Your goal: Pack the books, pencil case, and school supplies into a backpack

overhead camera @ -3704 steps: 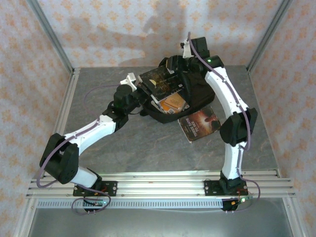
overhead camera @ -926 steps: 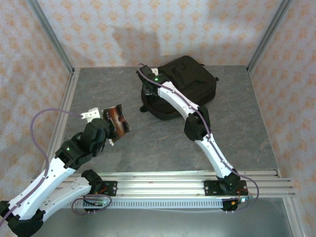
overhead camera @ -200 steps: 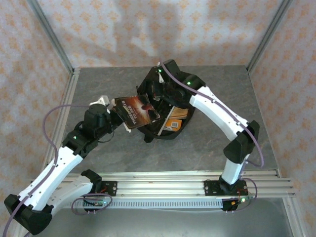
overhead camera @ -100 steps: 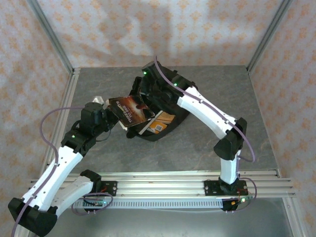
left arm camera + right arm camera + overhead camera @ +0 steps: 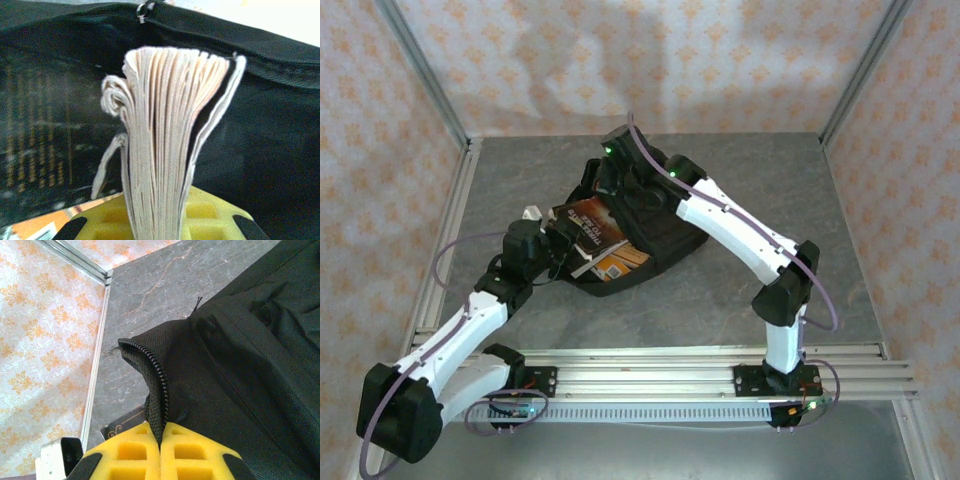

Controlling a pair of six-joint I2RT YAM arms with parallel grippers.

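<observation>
Top external view: feeding dark brown paperback into large black fabric backpack.
Left gripper pinched tight on paperback's lower edge, just at backpack's mouth; right gripper clamped shut on backpack's zip rim, holding it up. Best to hold rim high, slide paperback flat over orange book inside, release only once well in.

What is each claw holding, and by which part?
The left gripper clamps the dark brown book by one edge; right gripper pinches the backpack by its zipper rim.
</observation>
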